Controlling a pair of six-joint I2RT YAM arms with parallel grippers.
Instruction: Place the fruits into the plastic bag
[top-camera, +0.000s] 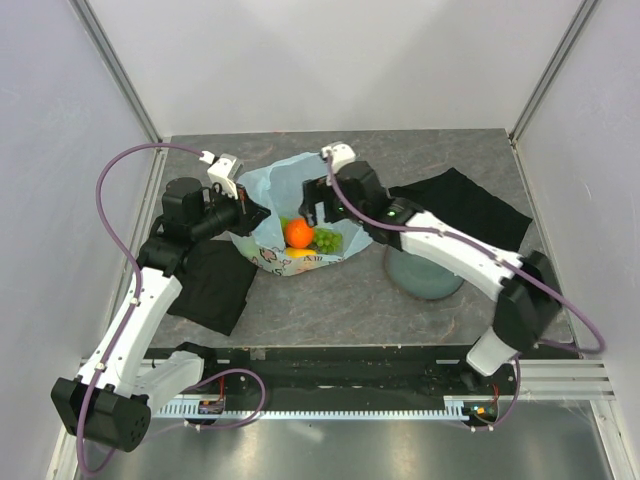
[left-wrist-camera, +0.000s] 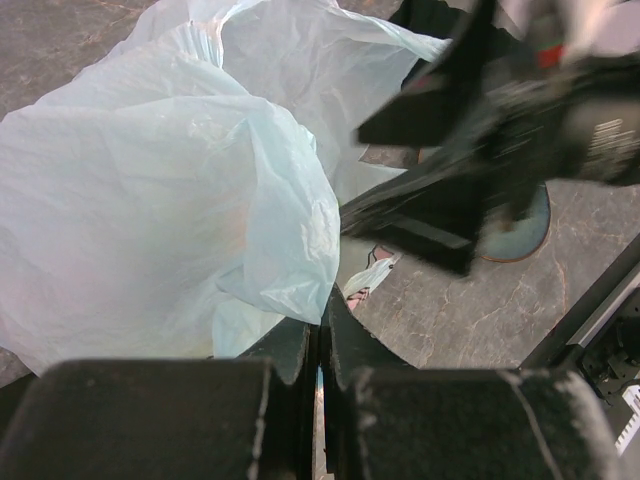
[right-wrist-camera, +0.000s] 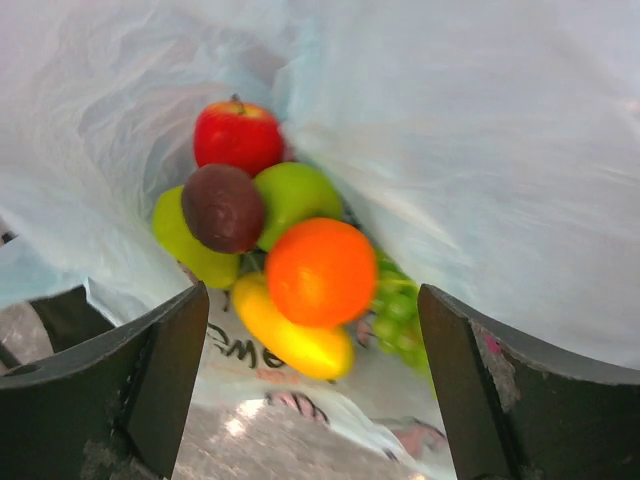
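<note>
The light-blue plastic bag lies at mid-table with its mouth held up. My left gripper is shut on the bag's left edge, and a sliver of film shows between its jaws. My right gripper hangs open over the bag's mouth and holds nothing. Inside the bag lie a red apple, a dark purple fruit, a green apple, an orange, a yellow oblong fruit and green grapes.
A grey-blue plate sits right of the bag, under the right arm. One black cloth lies to the bag's front left, another black cloth to its back right. White walls close in the table.
</note>
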